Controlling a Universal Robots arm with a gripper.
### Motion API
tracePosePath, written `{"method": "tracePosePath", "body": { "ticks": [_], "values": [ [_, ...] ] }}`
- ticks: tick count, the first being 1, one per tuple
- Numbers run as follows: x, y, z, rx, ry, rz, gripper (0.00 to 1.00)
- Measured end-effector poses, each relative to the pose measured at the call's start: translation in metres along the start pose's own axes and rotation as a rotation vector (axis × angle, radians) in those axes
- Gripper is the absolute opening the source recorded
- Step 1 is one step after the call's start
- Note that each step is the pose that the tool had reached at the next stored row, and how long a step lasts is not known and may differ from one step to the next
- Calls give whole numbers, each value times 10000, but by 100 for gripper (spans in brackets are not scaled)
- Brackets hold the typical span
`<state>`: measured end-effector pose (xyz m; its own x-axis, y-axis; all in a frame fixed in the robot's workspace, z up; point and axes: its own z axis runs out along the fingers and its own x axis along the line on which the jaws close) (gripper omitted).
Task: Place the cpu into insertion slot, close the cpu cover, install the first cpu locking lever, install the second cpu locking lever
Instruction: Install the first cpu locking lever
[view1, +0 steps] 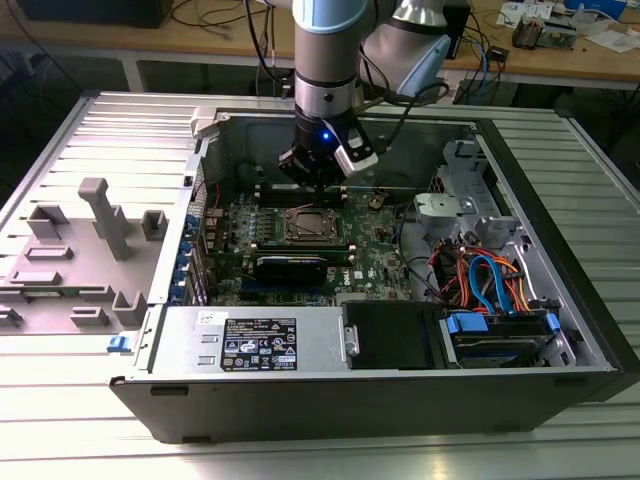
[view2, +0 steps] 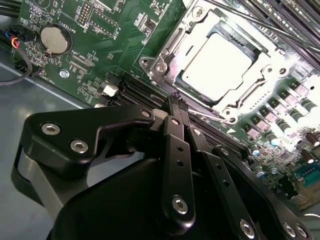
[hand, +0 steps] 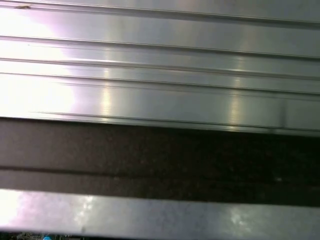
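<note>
We see the arm reaching straight down into the open computer case (view1: 560, 300), its gripper (view1: 318, 178) poised just above the motherboard (view1: 375, 262) beside the insertion slot (view1: 310, 226). In the second wrist view the gripper's black fingers (view2: 178, 107) are pressed together, holding nothing. The cpu (view2: 215, 62) sits in the slot, framed by the lowered cpu cover (view2: 262, 67).

A robotics lab or electronics workshop: an open computer case (view1: 400, 330) lies on a ribbed aluminium table (view1: 60, 430), with a cable-strewn wooden workbench (view1: 560, 60) behind the case.
</note>
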<state>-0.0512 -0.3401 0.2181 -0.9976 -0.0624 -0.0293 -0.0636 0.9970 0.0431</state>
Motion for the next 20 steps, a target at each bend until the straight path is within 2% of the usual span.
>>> {"method": "tracePosePath", "body": {
  "ticks": [2, 4, 10, 20],
  "values": [
    [-1, 0, 1, -1, 0, 2, 11],
    [-38, -2, 2, -2, -1, 0, 11],
    [-39, -2, 9, -3, -2, 0, 11],
    [-41, -5, 86, -2, 0, 0, 11]
  ]
}}
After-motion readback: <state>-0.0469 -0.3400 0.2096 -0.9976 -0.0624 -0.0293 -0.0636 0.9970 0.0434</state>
